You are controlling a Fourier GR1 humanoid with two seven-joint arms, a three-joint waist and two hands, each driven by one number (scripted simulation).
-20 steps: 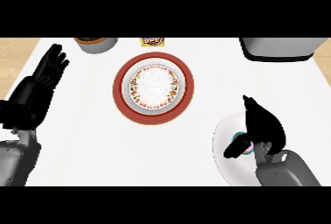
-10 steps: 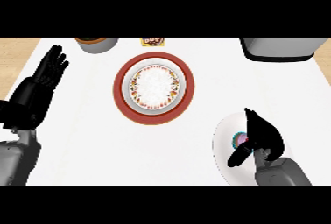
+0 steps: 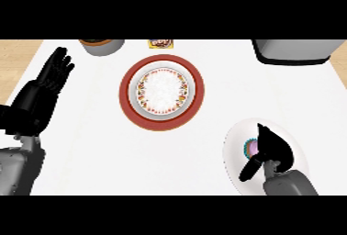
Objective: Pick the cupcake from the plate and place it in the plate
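Right hand (image 3: pixel 274 149): fingers curled over the pink cupcake with teal wrapper (image 3: pixel 252 148) on the plain white plate (image 3: pixel 234 137).
Red-rimmed patterned plate (image 3: pixel 161 92): up-left of the white plate.
Left hand (image 3: pixel 42 94): fingers straight, resting far left.

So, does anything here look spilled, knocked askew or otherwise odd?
Nothing stands out. The cupcake sits on the white plate under the right hand; the red-rimmed plate lies flat.

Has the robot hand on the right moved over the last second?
Yes. The right robot hand has pulled back toward the view's lower edge and now covers less of the cupcake, judged against the white plate, which stayed put.
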